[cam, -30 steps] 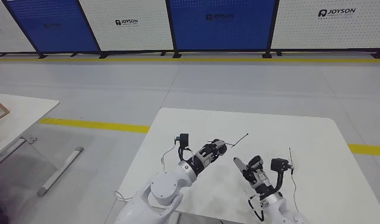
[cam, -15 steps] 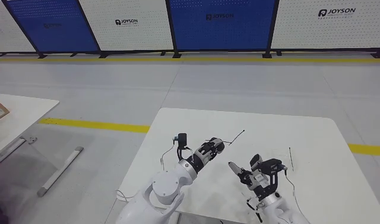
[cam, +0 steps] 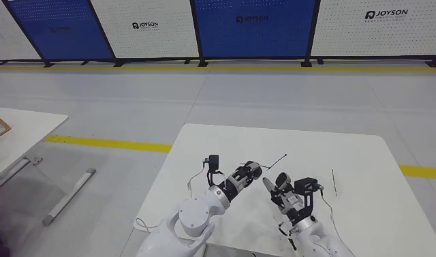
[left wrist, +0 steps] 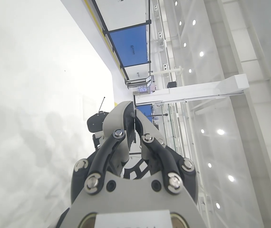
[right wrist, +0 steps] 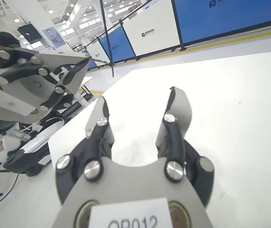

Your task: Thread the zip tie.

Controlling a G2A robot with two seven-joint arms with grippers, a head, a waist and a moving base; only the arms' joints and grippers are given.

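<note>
A thin black zip tie (cam: 272, 161) sticks out from my left gripper (cam: 253, 168), which hovers over the middle of the white table (cam: 225, 141) and is shut on one end of it. The left wrist view shows the pads of this gripper (left wrist: 132, 109) pressed together on a small black piece. My right gripper (cam: 274, 182) hangs just to the right of the left one, open and holding nothing. In the right wrist view its spread fingers (right wrist: 137, 98) point toward the left gripper (right wrist: 75, 72) and the black zip tie (right wrist: 104, 22), which rises steeply above them.
A second black zip tie (cam: 334, 182) lies flat on the table to the right of both arms. Another white table (cam: 27, 127) stands at the far left. Blue and white panels (cam: 252, 18) line the room behind a yellow floor line.
My right gripper has swung left and now sits close to the left gripper. The left gripper and its zip tie have shifted only slightly.
</note>
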